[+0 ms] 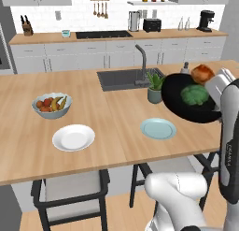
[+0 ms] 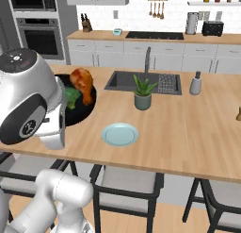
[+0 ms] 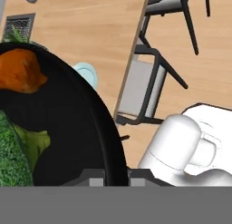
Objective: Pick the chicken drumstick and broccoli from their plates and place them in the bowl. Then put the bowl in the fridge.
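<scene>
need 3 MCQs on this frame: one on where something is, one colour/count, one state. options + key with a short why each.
1. Where is the broccoli?
A. on the white plate
B. in the black bowl
C. in the sink

2. How many plates lie bare on the island?
A. one
B. two
C. three

3. What state is the black bowl in?
A. flat on the counter
B. upside down by the sink
C. lifted and tilted, gripped at its rim

Key:
1 B: the left base view shows it in the bowl beside the chicken drumstick.
2 B: the white plate and the pale blue-green plate carry nothing.
3 C: the hand view shows the gripper shut on the rim, with the bowl up off the island.
</scene>
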